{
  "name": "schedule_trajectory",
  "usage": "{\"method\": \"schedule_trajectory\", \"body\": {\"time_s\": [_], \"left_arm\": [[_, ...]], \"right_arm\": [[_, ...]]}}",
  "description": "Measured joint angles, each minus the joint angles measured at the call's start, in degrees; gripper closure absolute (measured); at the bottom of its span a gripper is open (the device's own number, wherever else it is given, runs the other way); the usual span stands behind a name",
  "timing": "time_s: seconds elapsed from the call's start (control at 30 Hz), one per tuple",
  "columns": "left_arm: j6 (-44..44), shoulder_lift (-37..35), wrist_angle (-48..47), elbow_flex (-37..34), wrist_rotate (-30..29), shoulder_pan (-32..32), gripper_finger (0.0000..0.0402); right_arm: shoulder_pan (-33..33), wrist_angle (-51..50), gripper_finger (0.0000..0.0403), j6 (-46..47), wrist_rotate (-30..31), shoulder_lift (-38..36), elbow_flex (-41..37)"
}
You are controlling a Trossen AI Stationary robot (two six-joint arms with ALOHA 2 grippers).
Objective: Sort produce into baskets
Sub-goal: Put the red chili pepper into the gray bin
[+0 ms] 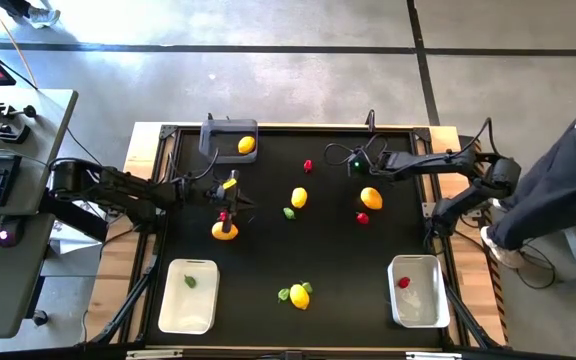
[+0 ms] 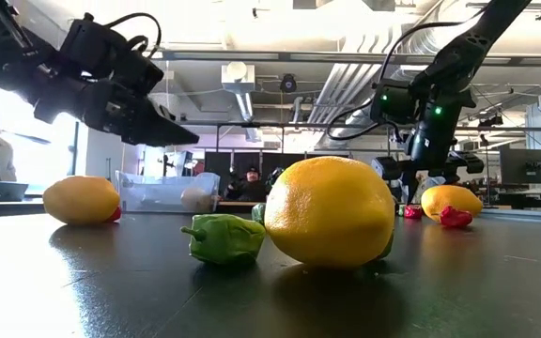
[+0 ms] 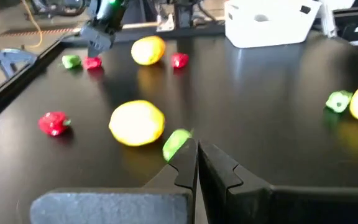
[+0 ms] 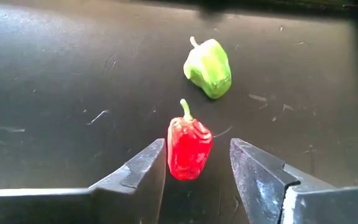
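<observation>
Black table [image 1: 268,250] seen from above, w/ two dark arms reaching in from either side. Three bins on it: a dark grey bin [image 1: 230,127] at the far edge holding one lemon [image 1: 246,144]; a white bin [image 1: 189,310] at the near left holding one green piece [image 1: 190,282]; a second white bin [image 1: 417,304] at the near right holding one red piece [image 1: 404,283].

Left pincer [image 1: 230,190] hovers left of centre, fingers pressed together, nothing in them. Just below it, a lemon [image 1: 225,231] w/ a red piece [image 1: 223,216] touching it.

Right pincer [image 4: 197,163] sits low near the far right, fingers spread either side of a red pepper [image 4: 189,148], not pinching it. A green pepper [image 4: 209,67] lies just beyond, apart from it.

Loose produce: a lemon [image 1: 299,197] mid-table w/ a green piece [image 1: 289,213] beside it; an orange [image 1: 371,198] w/ a red piece [image 1: 363,218] near it; a red piece [image 1: 308,166] farther back; a lemon [image 1: 299,296] near the front edge, green pieces [image 1: 284,295] touching it.
</observation>
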Motion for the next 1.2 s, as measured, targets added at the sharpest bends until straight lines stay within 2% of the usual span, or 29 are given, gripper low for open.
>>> {"method": "schedule_trajectory", "body": {"time_s": [0.33,0.43,0.63,0.77,0.97,1.1,1.2], "left_arm": [[-0.6,0.0,0.1,-0.8,0.0,1.0,0.0401],[-0.7,0.0,-0.1,-0.8,0.0,1.0,0.0401],[-1.1,0.0,-0.1,-0.8,0.0,1.0,0.0401],[-1.5,0.0,-0.1,-0.8,0.0,1.0,0.0401],[-1.5,0.0,-0.1,-0.8,0.0,1.0,0.0401],[-1.5,0.0,-0.2,-0.8,0.0,1.0,0.0401],[-1.5,0.0,-0.4,-0.8,0.0,1.0,0.0401]], "right_arm": [[-2.1,4.8,0.0239,-3.2,0.0,6.0,0.0],[-2.4,5.1,0.0262,-5.3,0.0,6.3,0.0],[-2.5,4.4,0.0333,-9.8,0.0,6.2,0.6],[-1.6,-1.6,0.0362,-10.2,-0.1,5.2,3.3],[3.0,-18.8,0.0353,-11.2,-4.4,3.4,12.0],[10.0,-29.3,0.0351,-13.1,-10.9,1.1,17.9],[17.3,-37.0,0.0354,-10.3,-12.6,-1.2,22.1]]}}
